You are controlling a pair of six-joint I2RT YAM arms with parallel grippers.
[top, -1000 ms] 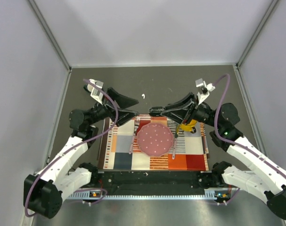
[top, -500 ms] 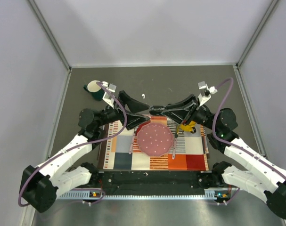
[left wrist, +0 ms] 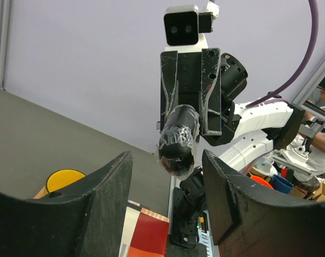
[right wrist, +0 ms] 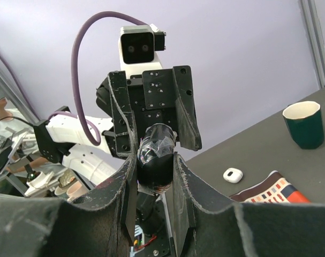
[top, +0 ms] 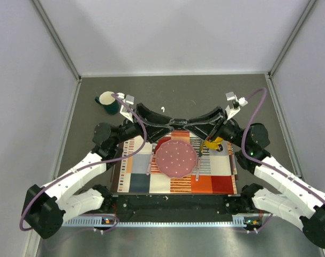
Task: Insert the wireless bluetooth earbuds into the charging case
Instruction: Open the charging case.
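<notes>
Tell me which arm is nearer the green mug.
Left. The wrist of the left arm sits right beside the green mug at the back left; the right arm is on the opposite side, well away.

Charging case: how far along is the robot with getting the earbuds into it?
Nothing looks done yet. A white earbud lies on the dark table. In hand: the right claw grips a shiny black object in mid-air, the left claw open around it. Left: seating both earbuds in the case.
</notes>
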